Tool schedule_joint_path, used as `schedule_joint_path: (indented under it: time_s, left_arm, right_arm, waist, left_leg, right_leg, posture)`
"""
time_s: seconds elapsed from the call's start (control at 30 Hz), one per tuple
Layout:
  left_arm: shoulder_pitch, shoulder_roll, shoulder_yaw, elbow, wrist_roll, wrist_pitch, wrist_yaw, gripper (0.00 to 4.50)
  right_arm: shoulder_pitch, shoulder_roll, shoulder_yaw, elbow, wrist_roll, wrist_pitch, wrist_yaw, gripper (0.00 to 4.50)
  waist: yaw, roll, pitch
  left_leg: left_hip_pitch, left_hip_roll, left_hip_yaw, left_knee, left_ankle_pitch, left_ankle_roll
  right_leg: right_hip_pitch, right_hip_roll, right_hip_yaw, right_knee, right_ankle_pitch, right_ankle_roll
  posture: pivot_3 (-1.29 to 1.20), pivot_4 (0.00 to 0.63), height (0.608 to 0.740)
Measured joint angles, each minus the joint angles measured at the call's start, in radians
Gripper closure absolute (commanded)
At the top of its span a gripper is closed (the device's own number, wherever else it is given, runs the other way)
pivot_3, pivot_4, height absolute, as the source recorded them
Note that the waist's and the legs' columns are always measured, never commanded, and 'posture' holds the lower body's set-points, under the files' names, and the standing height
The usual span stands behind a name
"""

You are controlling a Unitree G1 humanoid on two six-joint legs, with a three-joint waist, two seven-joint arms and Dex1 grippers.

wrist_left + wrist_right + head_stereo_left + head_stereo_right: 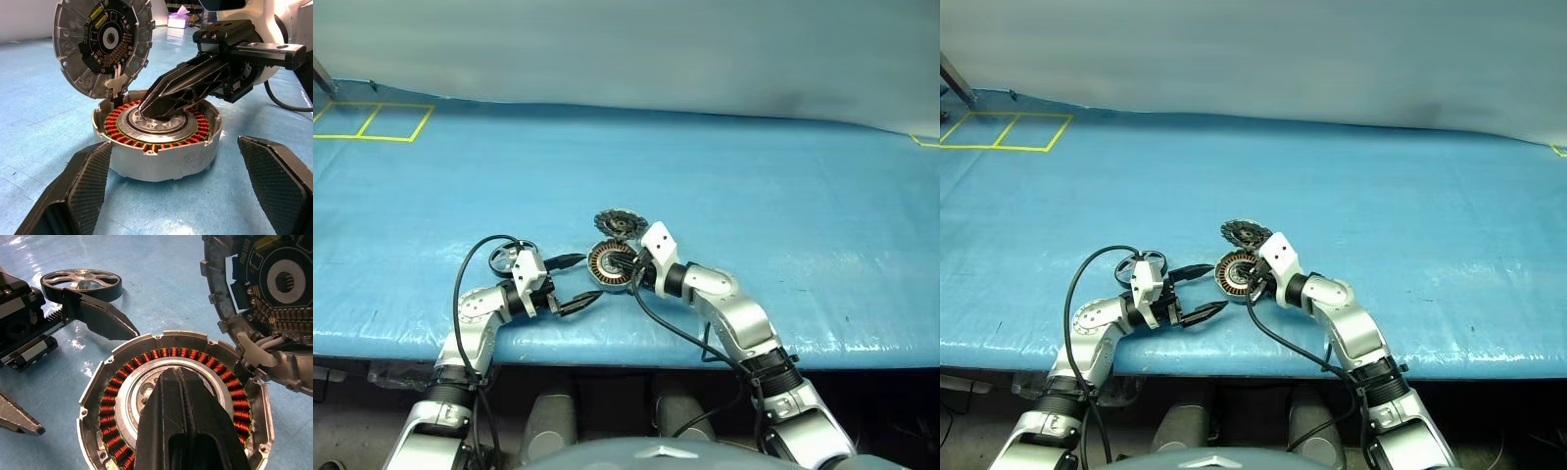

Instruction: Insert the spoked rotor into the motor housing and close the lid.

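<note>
Your right gripper [146, 108] rests clenched on the motor housing's [161, 164] pale hub, grasping nothing.
The housing sits near the table's [803, 196] front edge, its lid [103, 41] tilted up at the rim. Your left gripper [1200, 291] stands released just beside the housing; the spoked rotor [80, 281] lies behind its fingers.

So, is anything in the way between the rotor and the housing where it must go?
Yes. The shut right gripper rests its tips on the central hub of the housing, inside the ring of windings, right where the rotor must sit. The lid stands open and blocks nothing.
</note>
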Motion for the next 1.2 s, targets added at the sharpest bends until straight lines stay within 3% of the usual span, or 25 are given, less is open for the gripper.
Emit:
schedule_joint_path:
  time_s: [0.9,1.2]
  left_arm:
    - [0.013,0.003,0.0,-0.002,-0.001,0.004,0.008,0.0]
    - [0.002,0.031,0.046,-0.171,-0.108,0.262,0.082,0.0]
  right_arm:
    - [-0.01,0.0,0.033,0.0,-0.061,-0.012,-0.005,4.49]
    - [0.014,-0.008,0.023,-0.081,0.0,0.012,0.019,4.49]
  waist:
    - [-0.004,-0.001,-0.001]
    - [-0.004,-0.001,-0.001]
  left_leg:
    - [0.005,0.001,0.0,0.0,0.0,0.0]
    - [0.0,0.001,0.0,-0.001,0.0,0.0]
  right_leg:
    - [0.001,0.0,0.0,0.0,0.0,-0.001]
    - [-0.001,0.0,0.0,0.0,-0.001,0.001]
  posture:
    - [0.0,0.15,0.74]
    - [0.0,0.15,0.74]
